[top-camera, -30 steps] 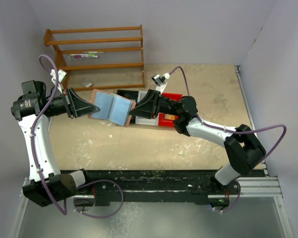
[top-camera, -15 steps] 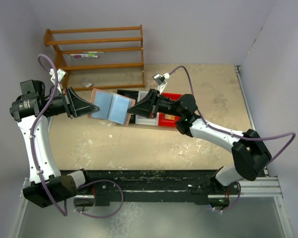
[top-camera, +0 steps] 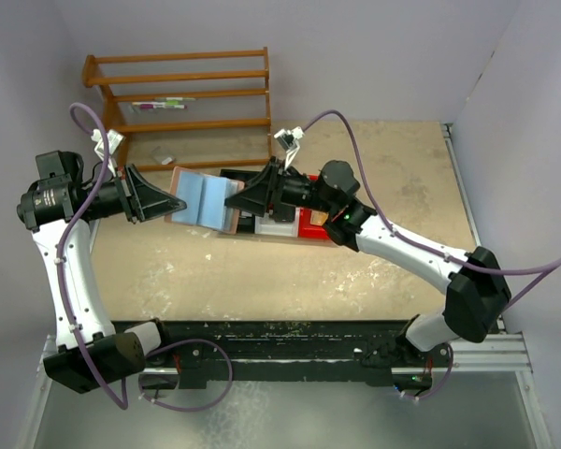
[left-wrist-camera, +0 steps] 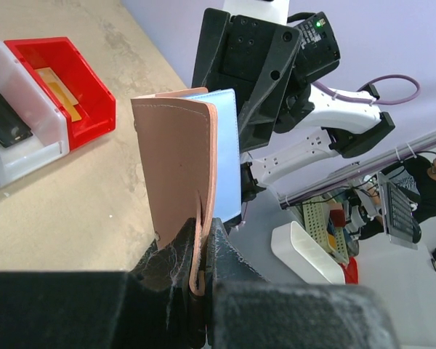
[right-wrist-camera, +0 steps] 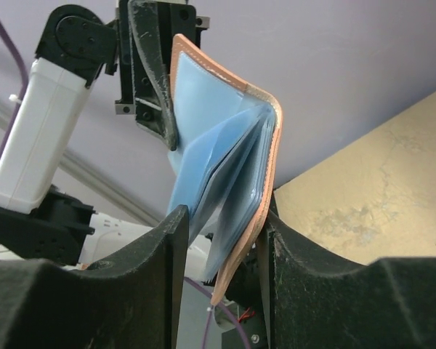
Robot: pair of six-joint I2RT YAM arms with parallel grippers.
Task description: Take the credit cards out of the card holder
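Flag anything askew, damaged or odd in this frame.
Nothing spilled or broken. The card holder hangs half-open in mid-air, the left gripper clamped on one cover, the other cover between the fingers of the right gripper. A yellow card lies in the red bin.

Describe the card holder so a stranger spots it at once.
In front of the wooden shelf at the table's far left, the left gripper holds the card holder up, opened. It is a pinkish-brown folding wallet with pale blue lining, unlike the black, white and red bins beside it.
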